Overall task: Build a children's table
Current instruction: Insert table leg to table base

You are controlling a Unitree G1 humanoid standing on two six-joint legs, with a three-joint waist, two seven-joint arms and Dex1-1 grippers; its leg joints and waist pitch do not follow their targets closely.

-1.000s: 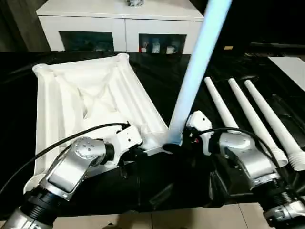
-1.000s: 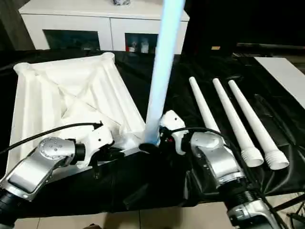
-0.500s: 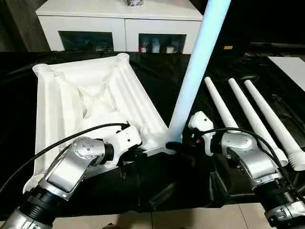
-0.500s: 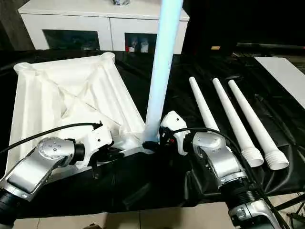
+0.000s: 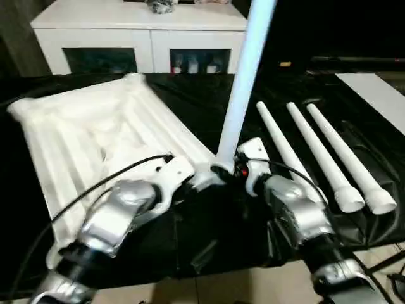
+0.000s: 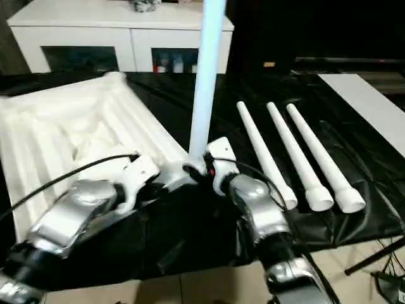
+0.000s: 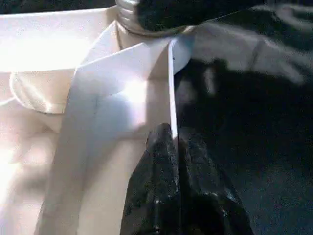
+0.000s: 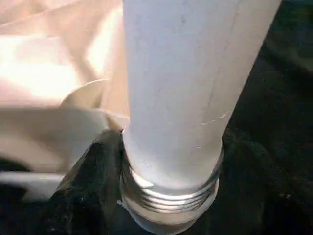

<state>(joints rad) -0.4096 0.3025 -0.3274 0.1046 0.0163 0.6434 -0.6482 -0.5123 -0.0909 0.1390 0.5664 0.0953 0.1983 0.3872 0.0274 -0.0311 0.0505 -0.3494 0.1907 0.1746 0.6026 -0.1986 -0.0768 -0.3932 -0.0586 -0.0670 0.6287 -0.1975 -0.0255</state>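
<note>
On black sheeting [image 5: 209, 114] over the work surface, ordered from the robot's left to its right, with the tabletop as landmark:

1. White plastic square tabletop [image 5: 95, 136], lying ribbed underside up; round corner sockets show at its far corners, one [image 5: 133, 79] nearest the cabinet. Occupies the left half of the sheeting.

2. Left gripper [image 7: 175, 139], at the near right edge of the tabletop. Two black fingers [image 7: 159, 161] pinched together on the thin upright rim wall [image 7: 171, 93] of the tabletop, just short of its near right corner socket. Silver forearm [image 5: 120, 212] with a black cable [image 5: 101, 183] looped over it lies across the near part of the tabletop.

3. Long white tapered round leg [image 5: 243, 82], standing upright at the near right corner of the tabletop, leaning slightly away to the right, top out of view. Threaded wide end [image 8: 168, 196] sits at the corner socket; whether it is seated inside cannot be told.

4. Right gripper [image 5: 229, 171], at the foot of the standing leg, just right of the tabletop corner. Black fingers [image 8: 85, 196] wrap the threaded base of the leg and grip it.

5. Three further long white tapered legs [image 5: 323, 155], loose, lying side by side, well apart to the right of the tabletop, narrow ends away from the robot, wide ends toward it.

6. White cabinet with glass-fronted compartments [image 5: 139, 41], beyond the far edge of the tabletop
</note>
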